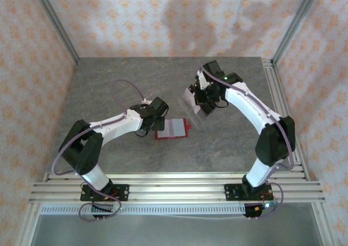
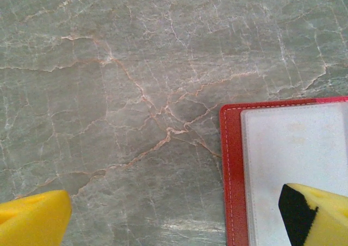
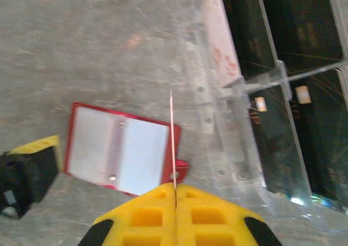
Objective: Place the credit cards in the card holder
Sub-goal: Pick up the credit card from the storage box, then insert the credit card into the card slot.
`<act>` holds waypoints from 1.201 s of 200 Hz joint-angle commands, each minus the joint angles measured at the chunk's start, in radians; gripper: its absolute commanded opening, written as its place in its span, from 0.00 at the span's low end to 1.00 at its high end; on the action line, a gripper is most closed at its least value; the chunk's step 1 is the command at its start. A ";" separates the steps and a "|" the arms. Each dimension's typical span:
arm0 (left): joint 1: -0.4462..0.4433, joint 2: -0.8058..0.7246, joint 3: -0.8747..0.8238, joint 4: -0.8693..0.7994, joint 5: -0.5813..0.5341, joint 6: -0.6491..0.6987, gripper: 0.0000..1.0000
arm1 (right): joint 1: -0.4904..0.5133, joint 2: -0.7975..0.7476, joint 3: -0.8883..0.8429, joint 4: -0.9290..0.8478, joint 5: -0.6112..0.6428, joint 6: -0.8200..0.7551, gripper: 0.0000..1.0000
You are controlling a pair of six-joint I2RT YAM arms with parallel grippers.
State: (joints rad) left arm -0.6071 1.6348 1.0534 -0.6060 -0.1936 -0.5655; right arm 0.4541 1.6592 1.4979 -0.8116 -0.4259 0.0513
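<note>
**One card in the right pincer; wallet lies open**

The right pincer is clamped tight on one card, seen edge-on. Just beside it is the clear stand. The left pincer gapes wide, holding nothing, one finger over the wallet, which lies spread open on the table, pale pockets up.

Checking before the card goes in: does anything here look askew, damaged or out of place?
Nothing stands out. The card holder lies open and flat, undamaged. The right gripper pinches one credit card edge-on and straight. The clear stand beside it looks intact.
</note>
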 commanded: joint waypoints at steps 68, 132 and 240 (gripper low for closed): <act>-0.006 -0.005 -0.028 0.080 0.053 0.058 1.00 | 0.052 -0.150 -0.508 0.703 -0.221 0.455 0.00; -0.021 0.041 -0.066 0.100 0.042 0.044 1.00 | 0.123 -0.073 -0.646 0.948 -0.197 0.540 0.00; -0.022 0.050 -0.105 0.049 -0.028 0.037 1.00 | 0.124 -0.005 -0.764 1.196 -0.230 0.574 0.00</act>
State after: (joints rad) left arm -0.6220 1.6764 0.9665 -0.5198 -0.1734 -0.5232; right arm 0.5762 1.6390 0.7551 0.2783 -0.6338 0.6136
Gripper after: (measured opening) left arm 0.997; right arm 0.041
